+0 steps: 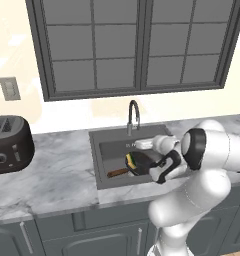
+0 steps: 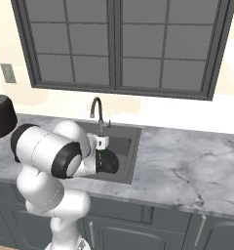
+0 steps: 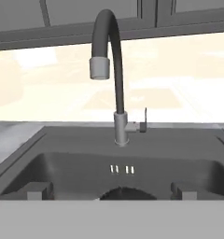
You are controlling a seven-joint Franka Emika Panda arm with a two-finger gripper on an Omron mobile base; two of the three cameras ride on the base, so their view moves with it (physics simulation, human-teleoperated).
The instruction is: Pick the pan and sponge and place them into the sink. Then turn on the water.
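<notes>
- We are in a rendered kitchen: a grey marble counter [image 1: 57, 170] runs across the middle of the left base view, with dark cabinet fronts along the bottom edge and a large dark-framed window [image 1: 137, 45] across the top.
- Nearest us, the white arm rises from the lower right of that view and reaches toward the centre, over the sink [image 1: 104, 150].
- The gripper [image 3: 111, 189] hangs released, jaws spread wide, with nothing between them; its two tips [image 3: 37, 190] stand at the bottom of the hand view, well apart.
- Just past it, the pan [image 1: 142, 162] lies inside the basin at the frame's centre, its wooden handle [image 1: 118, 173] pointing toward the lower left.
- The sponge [image 1: 130, 160] rests in the sink too, touching the pan's left rim as far as we can tell.
- So we judge both placements done.
- Further back, the faucet [image 3: 111, 70] arches at the upper centre of the hand view, its small lever [image 3: 143, 122] just right of the base; no stream falls from the spout.
- Turning on the water is what we judge is left, and the hand faces the lever.
- At the far left edge, a black toaster [image 1: 9, 144] sits untouched.
</notes>
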